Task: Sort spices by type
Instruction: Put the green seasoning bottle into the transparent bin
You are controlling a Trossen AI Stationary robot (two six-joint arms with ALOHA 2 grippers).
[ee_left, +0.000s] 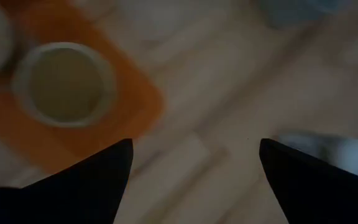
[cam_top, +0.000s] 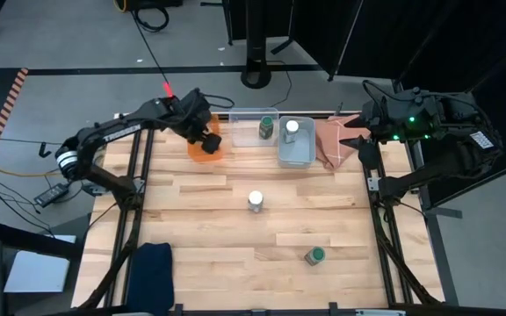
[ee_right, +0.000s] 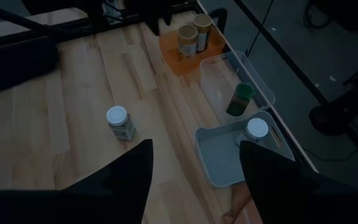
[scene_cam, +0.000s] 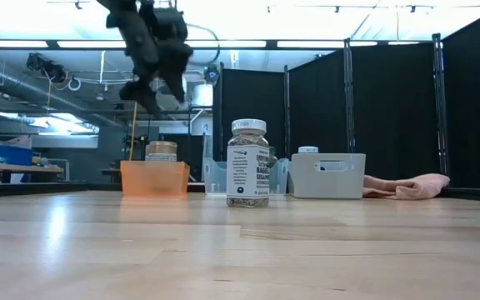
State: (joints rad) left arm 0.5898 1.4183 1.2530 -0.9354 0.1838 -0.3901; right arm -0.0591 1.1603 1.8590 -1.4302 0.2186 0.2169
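My left gripper (ee_left: 194, 180) hangs open above the near right corner of the orange bin (cam_top: 206, 147), touching nothing. Two tan-lidded jars (ee_left: 64, 84) (ee_right: 187, 41) stand in that bin. A green-lidded jar (cam_top: 266, 128) stands in the clear bin (cam_top: 249, 114). One white-lidded jar (cam_top: 292, 129) stands in the pale-blue bin (cam_top: 295, 154). A second white-lidded jar (cam_top: 256, 201) stands upright at the table's middle. A second green-lidded jar (cam_top: 314, 255) sits toward the near edge. My right gripper (ee_right: 194, 186) waits open at the far right, high up.
A pink cloth (cam_top: 332, 140) lies right of the pale-blue bin at the far edge. A dark blue cloth (cam_top: 152, 268) lies at the near left corner. The three bins stand in a row along the far edge, with bare wood between them and the loose jars.
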